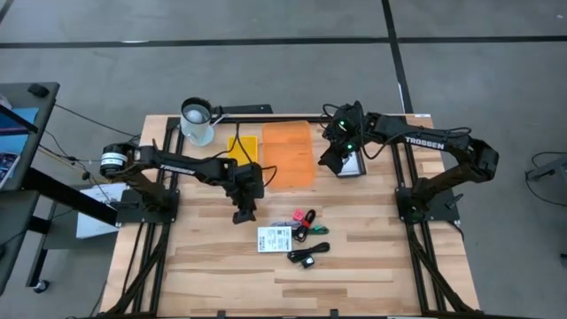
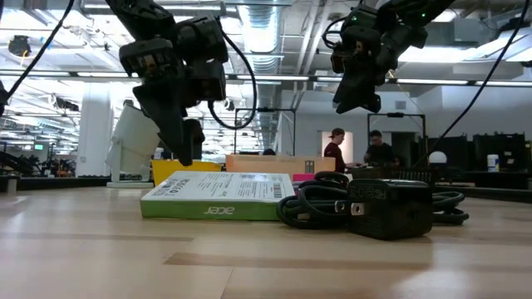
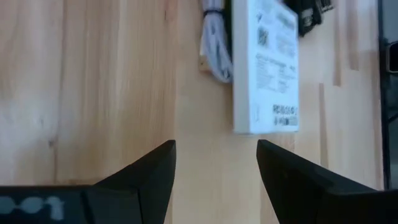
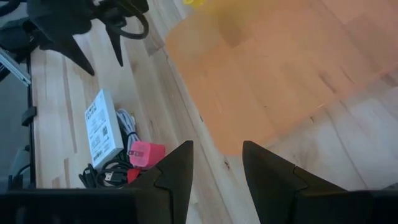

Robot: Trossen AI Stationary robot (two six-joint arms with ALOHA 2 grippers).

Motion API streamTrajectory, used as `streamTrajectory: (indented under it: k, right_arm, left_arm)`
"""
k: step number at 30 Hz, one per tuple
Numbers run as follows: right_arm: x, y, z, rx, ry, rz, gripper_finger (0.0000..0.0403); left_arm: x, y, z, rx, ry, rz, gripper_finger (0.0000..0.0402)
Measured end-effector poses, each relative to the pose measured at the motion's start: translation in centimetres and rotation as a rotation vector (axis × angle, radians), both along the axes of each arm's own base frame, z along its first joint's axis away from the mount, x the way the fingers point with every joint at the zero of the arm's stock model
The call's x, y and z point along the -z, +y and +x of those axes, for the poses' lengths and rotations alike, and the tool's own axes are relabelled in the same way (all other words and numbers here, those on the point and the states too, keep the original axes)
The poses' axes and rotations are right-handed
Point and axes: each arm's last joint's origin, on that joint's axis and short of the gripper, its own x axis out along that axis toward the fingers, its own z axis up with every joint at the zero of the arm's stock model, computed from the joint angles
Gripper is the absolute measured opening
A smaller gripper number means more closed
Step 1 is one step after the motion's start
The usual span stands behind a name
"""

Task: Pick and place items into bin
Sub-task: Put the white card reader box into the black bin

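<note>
A white box with printed labels (image 1: pixel 275 239) lies flat on the wooden table, with a red-pink piece (image 1: pixel 299 215), green and black cables (image 1: pixel 310 230) and a small black block with a cable (image 1: pixel 308 258) beside it. My left gripper (image 1: pixel 243 217) is open and empty, fingers pointing down, just above the table to the left of the box (image 3: pixel 267 68). My right gripper (image 1: pixel 332 167) is open and empty, raised over the right edge of the orange bin (image 1: pixel 290 152). In the low view the box (image 2: pixel 220 195) and a black adapter (image 2: pixel 386 208) stand in front.
A translucent jug (image 1: pixel 198 121) and a yellow object (image 1: pixel 244 146) stand at the far left of the bin. A white and black object (image 1: pixel 352 165) lies under my right arm. There is bare table (image 1: pixel 204 266) at the near left. People show in the room behind (image 2: pixel 335 149).
</note>
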Motion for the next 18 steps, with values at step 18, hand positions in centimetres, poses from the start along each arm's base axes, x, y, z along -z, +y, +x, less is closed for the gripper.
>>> streamTrajectory:
  k: [18]
  right_arm:
    - [0.0, 0.0, 0.0, -0.002, 0.005, 0.004, 0.0133]
  left_arm:
    - [1.6, 0.0, 0.6, -0.011, 0.057, -0.15, 0.0214]
